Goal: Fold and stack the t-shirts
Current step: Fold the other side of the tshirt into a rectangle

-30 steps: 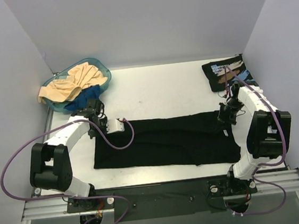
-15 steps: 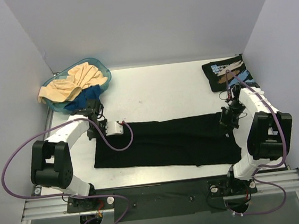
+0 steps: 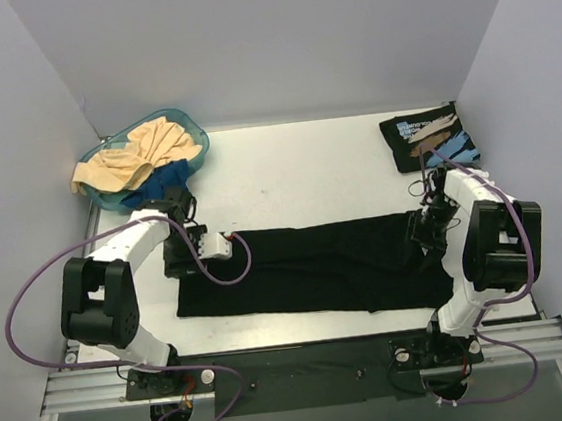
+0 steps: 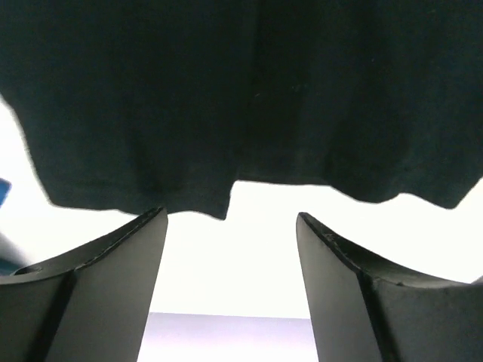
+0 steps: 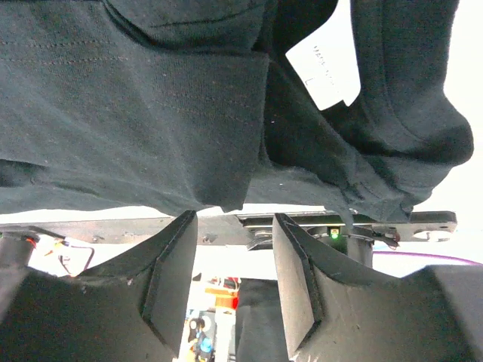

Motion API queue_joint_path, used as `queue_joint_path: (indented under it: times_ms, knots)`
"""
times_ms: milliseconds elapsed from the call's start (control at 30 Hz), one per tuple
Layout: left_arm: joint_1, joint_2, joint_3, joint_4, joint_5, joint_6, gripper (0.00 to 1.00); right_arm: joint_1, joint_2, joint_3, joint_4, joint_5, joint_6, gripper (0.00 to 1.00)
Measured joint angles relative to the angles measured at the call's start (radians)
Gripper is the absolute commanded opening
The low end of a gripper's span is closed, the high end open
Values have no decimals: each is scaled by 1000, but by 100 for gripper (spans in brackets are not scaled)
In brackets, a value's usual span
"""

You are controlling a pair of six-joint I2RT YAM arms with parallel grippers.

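White tabletop (image 3: 306, 163) between pale walls: at 10 o'clock a teal basin (image 3: 197, 145) holds a beige shirt (image 3: 130, 162) over a dark blue shirt (image 3: 155, 195). The left gripper (image 3: 183, 253) hangs at the middle of the left end of the plain black t-shirt (image 3: 317, 267), fingers spread, the hem just past their tips. That shirt lies mid-table as a long band, its axis running 9 to 3 o'clock. The right gripper (image 3: 429, 227) sits over its right end, jaws parted, cloth and a white label (image 5: 324, 68) just beyond. Each arm is nearer its own end, so a lengthwise fold likely needs both. The printed black shirt (image 3: 429, 137) lies folded at 2 o'clock.
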Motion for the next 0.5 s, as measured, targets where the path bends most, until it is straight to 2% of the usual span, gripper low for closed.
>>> queue_joint_path:
  times_ms: [100, 167, 233, 267, 333, 500]
  knots:
    - [-7, 15, 129, -100, 37, -19, 81, 0, -21, 1, 0, 21, 4, 38]
    - [-18, 31, 279, -166, 96, -63, 79, 0, -57, 10, -1, 39, 6, 34]
    - [-42, 52, 438, -192, 167, -136, 72, -3, -92, 29, 3, 52, 11, 33]
    - [-60, 63, 499, -190, 202, -179, 63, -5, -109, 41, 10, 58, 17, 34]
    - [-125, 84, 604, -158, 282, -328, 55, -12, -126, 59, 35, 63, 30, 36]
    - [-359, 183, 662, 51, 432, -725, 52, -51, -79, 63, 116, 60, 56, 36]
